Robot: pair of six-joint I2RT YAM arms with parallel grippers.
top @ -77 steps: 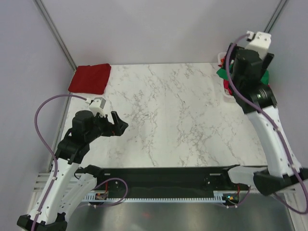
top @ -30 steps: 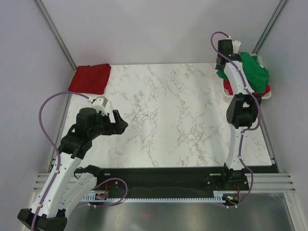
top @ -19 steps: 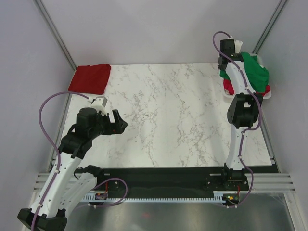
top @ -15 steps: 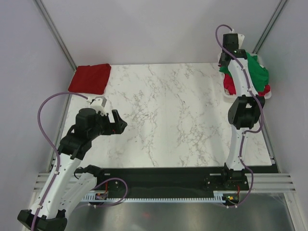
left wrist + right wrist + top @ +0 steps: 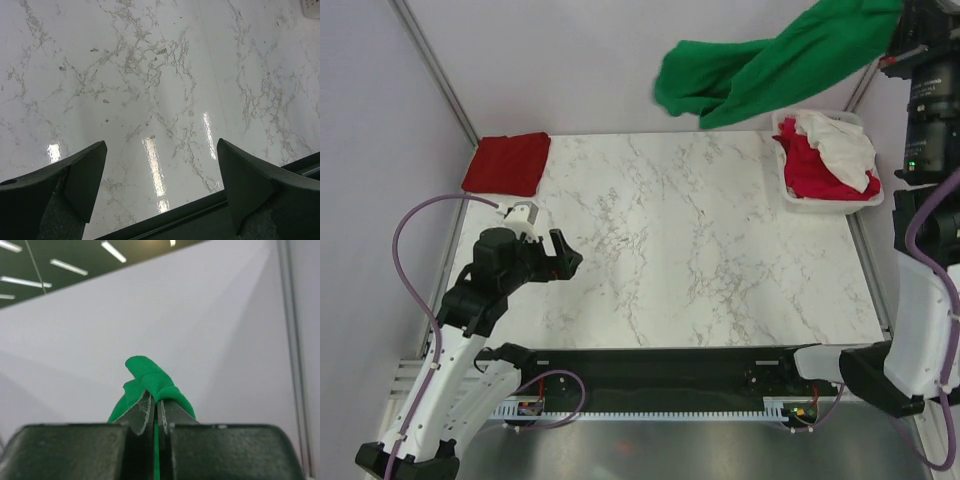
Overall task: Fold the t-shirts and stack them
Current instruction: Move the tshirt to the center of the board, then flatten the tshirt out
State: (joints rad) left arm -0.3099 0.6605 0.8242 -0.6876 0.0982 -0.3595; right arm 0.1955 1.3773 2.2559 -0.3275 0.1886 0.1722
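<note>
top external | green t-shirt (image 5: 790, 60) hangs crumpled, soft | basket (image 5: 830, 207) rectangular, seemingly plastic

Bright, even light — ceiling strips (image 5: 112, 251) glare on the glossy table (image 5: 125, 75), shadows soft.

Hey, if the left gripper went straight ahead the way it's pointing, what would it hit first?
Most likely the bare marble tabletop. The left gripper is open and angled down at it, with nothing in between. The exact tilt is hard to judge.
</note>
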